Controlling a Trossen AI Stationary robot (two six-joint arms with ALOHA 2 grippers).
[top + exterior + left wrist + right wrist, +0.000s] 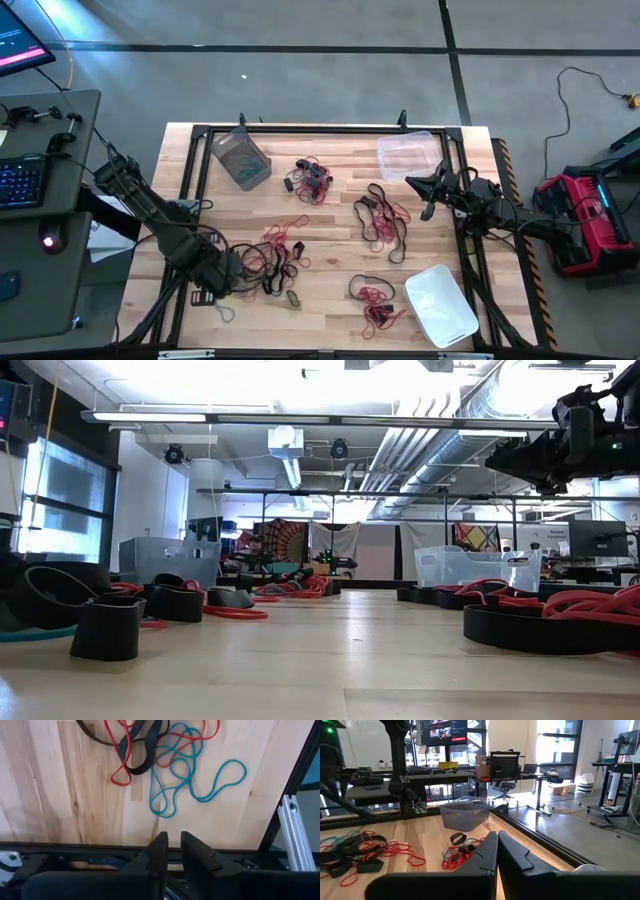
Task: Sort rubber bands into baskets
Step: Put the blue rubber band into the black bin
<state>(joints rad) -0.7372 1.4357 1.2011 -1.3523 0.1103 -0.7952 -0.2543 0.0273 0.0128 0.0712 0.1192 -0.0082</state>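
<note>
Rubber bands in red, teal and black lie in loose heaps on the wooden table [330, 235]: one at the far middle [310, 178], one right of centre [380, 220], one at the near left [275, 255], one at the near right [375, 300]. My left gripper [173, 840] points down over the near-left heap's edge, a small gap between its fingers and nothing in it; a teal band [195, 775], a red band [122, 762] and a black band [145, 750] lie flat beyond it. The right gripper [497, 836] waits shut and level at the table's right side [425, 190].
Three baskets stand on the table: a grey-tinted one [240, 155] at the far left, a clear one [405, 155] at the far right, a whitish one [440, 305] at the near right. A black metal frame [200, 130] runs round the table's edges.
</note>
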